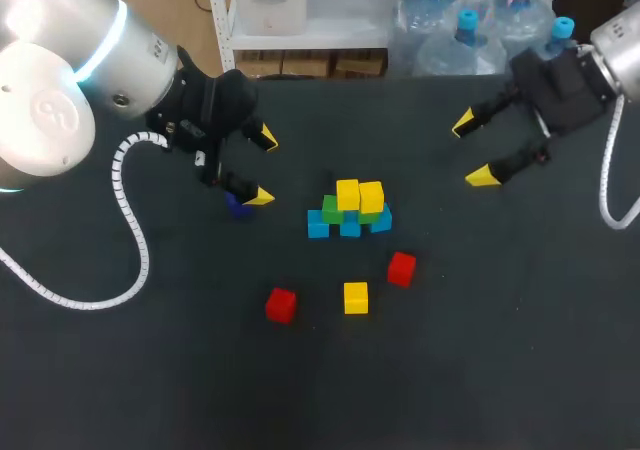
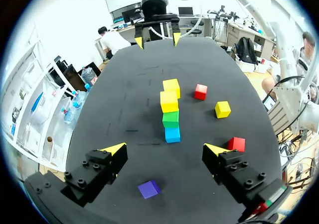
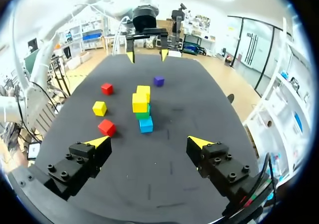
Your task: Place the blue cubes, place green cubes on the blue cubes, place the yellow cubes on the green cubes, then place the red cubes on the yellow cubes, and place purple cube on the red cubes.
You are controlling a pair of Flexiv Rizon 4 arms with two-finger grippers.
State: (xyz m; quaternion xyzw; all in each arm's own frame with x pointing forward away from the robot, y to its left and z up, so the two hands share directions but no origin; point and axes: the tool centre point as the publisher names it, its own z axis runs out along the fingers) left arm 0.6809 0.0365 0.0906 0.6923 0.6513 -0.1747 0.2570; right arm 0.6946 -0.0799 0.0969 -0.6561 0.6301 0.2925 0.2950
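"Purple cube [image 2: 149, 188], where was it?"
"On the table [image 1: 150, 370], right by the left gripper [image 1: 265, 168]. Its fingers were apart, maybe to grab it."
"And the right gripper [image 1: 472, 151]?"
"Apart too, holding nothing, away from the stack [image 1: 348, 210]. Two red cubes [image 1: 401, 268] lay loose, not yet stacked."

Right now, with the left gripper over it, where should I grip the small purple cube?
Grip the small purple cube by two opposite side faces, coming straight down from above. It lies flat on the black table, under the open left gripper, but turned at an angle to it, so I would likely rotate the wrist first to meet faces, not corners.
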